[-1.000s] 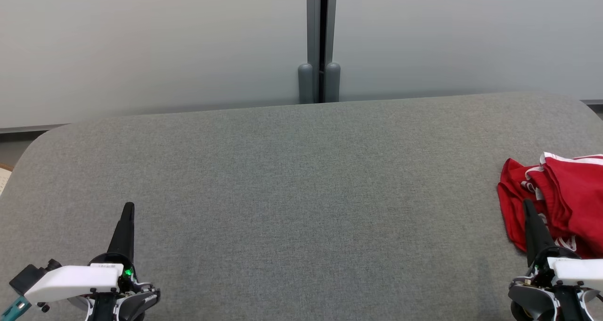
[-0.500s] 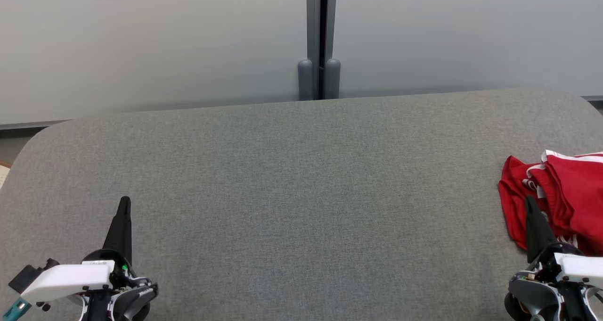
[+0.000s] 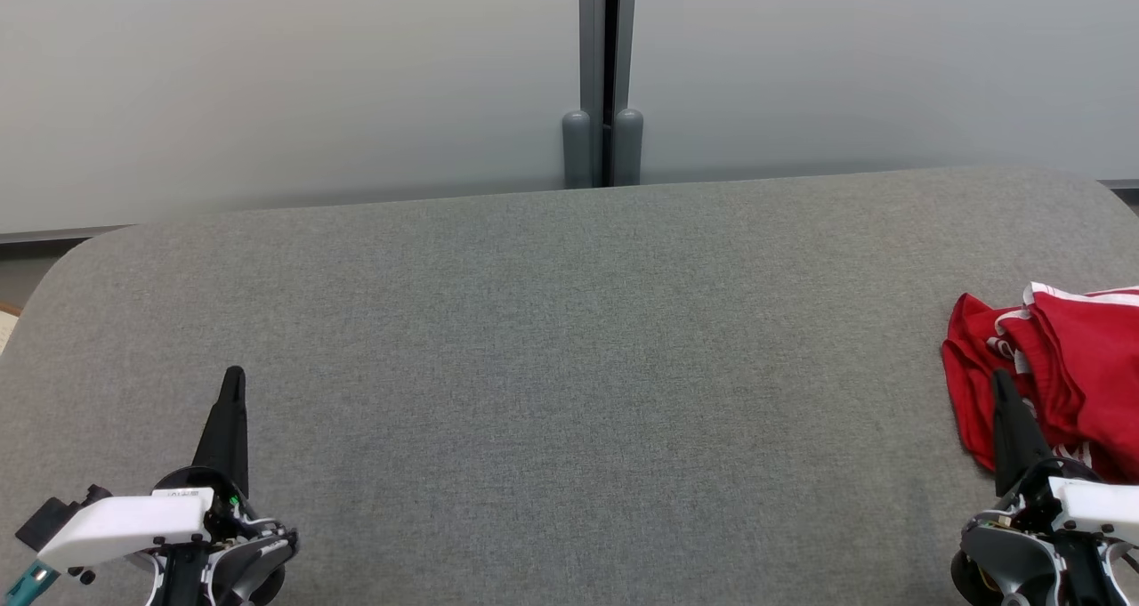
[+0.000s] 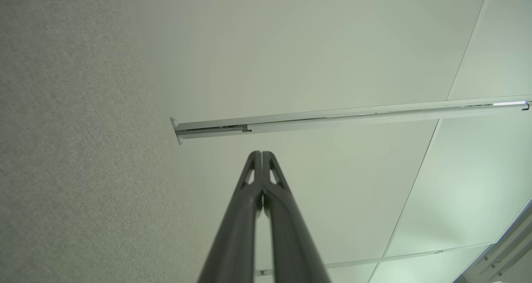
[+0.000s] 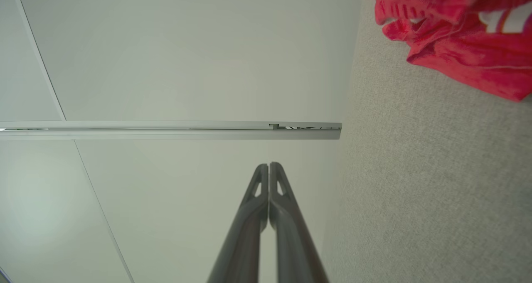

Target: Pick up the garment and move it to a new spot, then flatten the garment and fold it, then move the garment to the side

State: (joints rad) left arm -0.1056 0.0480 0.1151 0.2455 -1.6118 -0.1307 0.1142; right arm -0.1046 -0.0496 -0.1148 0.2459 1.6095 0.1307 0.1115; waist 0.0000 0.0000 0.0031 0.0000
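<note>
A loosely folded red garment [image 3: 1068,366] with white trim lies at the right edge of the grey fabric table [image 3: 569,366]; it also shows at the top right in the right wrist view as the garment [image 5: 457,38]. My right gripper [image 3: 1000,382] is shut at the lower right, its tip in front of the garment's near-left part, holding nothing. In its own wrist view the right gripper [image 5: 269,165] has both fingers pressed together. My left gripper [image 3: 234,376] is shut and empty at the lower left; the left gripper [image 4: 262,153] points toward the wall.
A pale partition wall [image 3: 267,81] with a grey vertical post [image 3: 602,72] rises behind the table's far edge. The table's rounded left corner [image 3: 62,268] and a strip of floor [image 3: 7,321] lie at the left.
The head view has shifted slightly, so the table edge and garment sit a little higher in the picture. Both grippers have stayed shut and roughly in place.
</note>
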